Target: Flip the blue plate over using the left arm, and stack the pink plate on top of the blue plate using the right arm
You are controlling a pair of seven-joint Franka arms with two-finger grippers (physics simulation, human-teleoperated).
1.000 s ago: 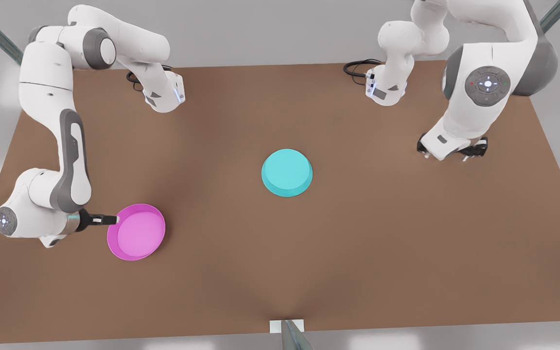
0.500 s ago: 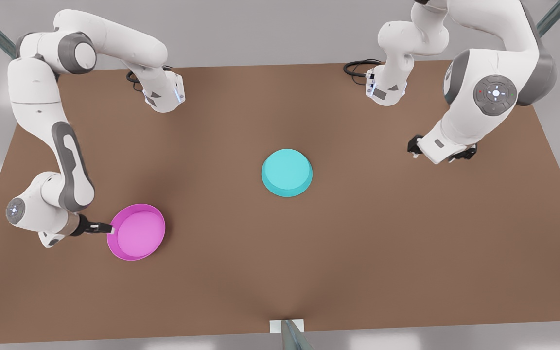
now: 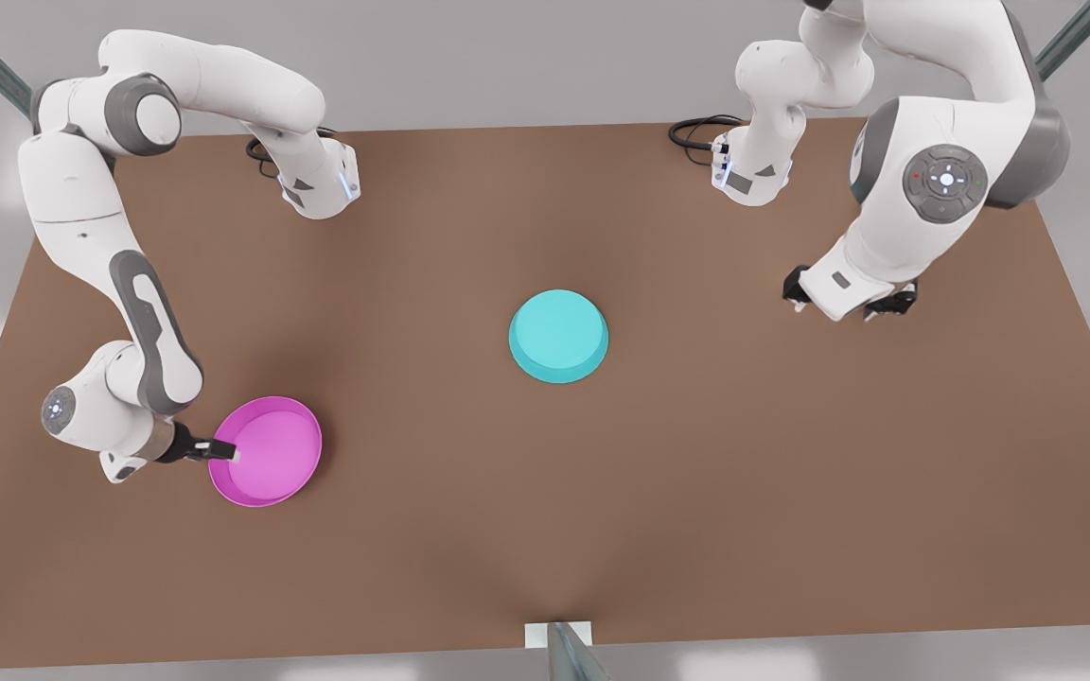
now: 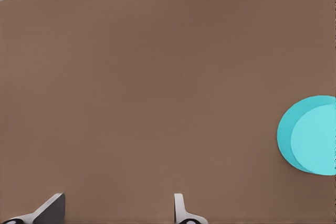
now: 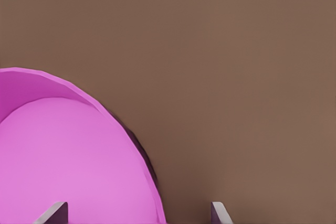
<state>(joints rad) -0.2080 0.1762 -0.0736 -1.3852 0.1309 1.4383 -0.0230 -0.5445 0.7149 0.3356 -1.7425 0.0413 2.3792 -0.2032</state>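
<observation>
Here right tool (image 3: pixel 228 451) straddles pink plate (image 3: pixel 271 452) rim, spread.

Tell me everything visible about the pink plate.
The pink plate is a round, shallow magenta dish, plain and plastic-looking, with a raised rim around a flat base. It lies open side up on the brown table, towards the front view's left, well apart from the blue plate. The right tool is at its rim on the front view's left side, fingers open astride the edge in the right wrist view.

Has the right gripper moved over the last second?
Yes. The right gripper dropped toward the front view's bottom along the pink plate's rim.
</observation>
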